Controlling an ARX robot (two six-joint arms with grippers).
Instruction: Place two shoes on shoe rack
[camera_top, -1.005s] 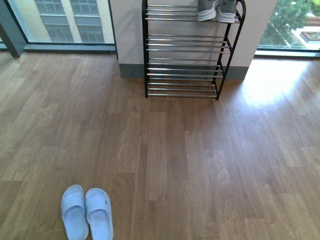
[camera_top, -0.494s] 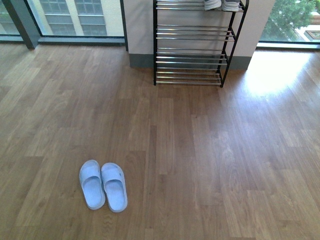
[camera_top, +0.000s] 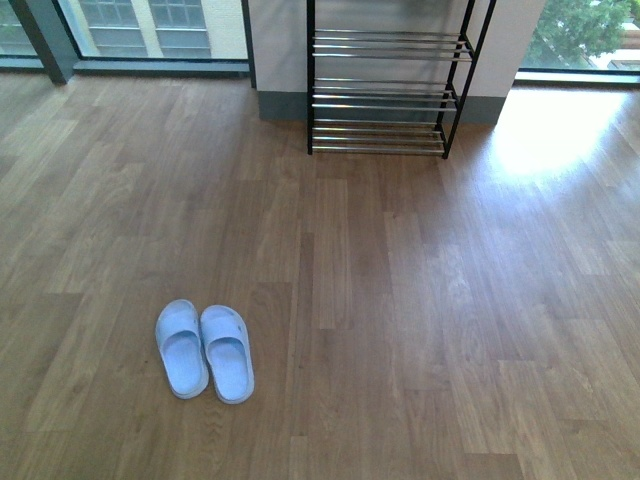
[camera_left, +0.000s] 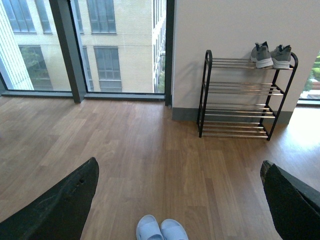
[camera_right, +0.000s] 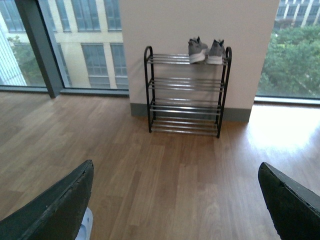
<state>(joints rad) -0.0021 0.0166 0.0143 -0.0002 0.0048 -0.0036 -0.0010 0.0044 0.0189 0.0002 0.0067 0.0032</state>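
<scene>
Two pale blue slides (camera_top: 204, 352) side by side on the wood floor (camera_top: 400, 320) in the front view, toward the robot's left and well apart from the shoe rack (camera_top: 385, 92). Rack against the wall (camera_top: 275, 40) at the far side, its top cut off by the frame; neither gripper in sight here. From the left wrist: left gripper (camera_left: 179, 167) spread wide, dark fingers (camera_left: 60, 205) far apart, gripping nothing, the slides partly in view on the floor between them. Grey sneakers (camera_left: 272, 54) paired at one end of the rack's top tier. From the right wrist: right gripper (camera_right: 175, 171) likewise spread and clamped on nothing. Rack ahead against the wall, sneakers on its top tier. Only a sliver of one slide visible, just beside one finger.
</scene>
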